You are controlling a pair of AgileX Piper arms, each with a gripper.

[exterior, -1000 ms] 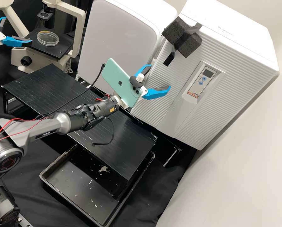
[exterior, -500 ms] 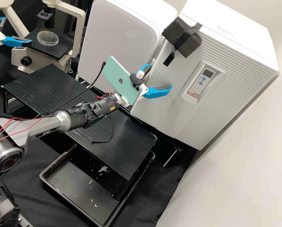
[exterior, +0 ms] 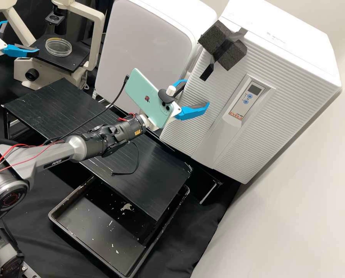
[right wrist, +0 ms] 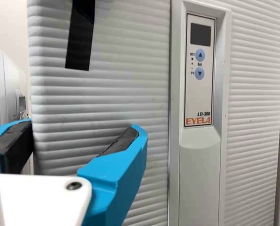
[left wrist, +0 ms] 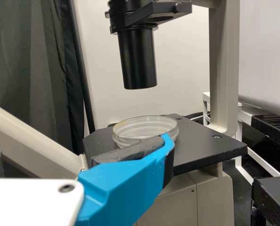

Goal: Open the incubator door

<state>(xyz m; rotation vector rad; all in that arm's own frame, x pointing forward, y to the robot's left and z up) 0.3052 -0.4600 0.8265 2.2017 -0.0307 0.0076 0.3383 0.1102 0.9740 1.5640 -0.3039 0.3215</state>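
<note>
The white incubator [exterior: 296, 96], its ribbed door [exterior: 207, 100] shut, stands at the right of the high view. My right gripper [exterior: 196, 92] is open in front of the door's left edge. In the right wrist view, my right gripper [right wrist: 84, 129] has one finger by the edge of the door [right wrist: 107, 84] and the other before its ribbed face; whether either touches cannot be told. The control panel [right wrist: 199, 70] is beside them. At the high view's upper left, my left gripper [exterior: 21, 38] stands open near the microscope. One finger of my left gripper [left wrist: 130, 183] overlaps the dish in the left wrist view.
A second white appliance [exterior: 149, 42] stands left of the incubator. Black foam [exterior: 222, 45] is taped over the incubator's upper edge. The microscope bears a glass dish [exterior: 58, 46]. Below the right arm are a black raised shelf [exterior: 64, 112] and a black tray [exterior: 91, 239].
Over the last second the right wrist has turned slightly, and its gripper has shifted a little upwards in the high view. The left gripper has kept still.
</note>
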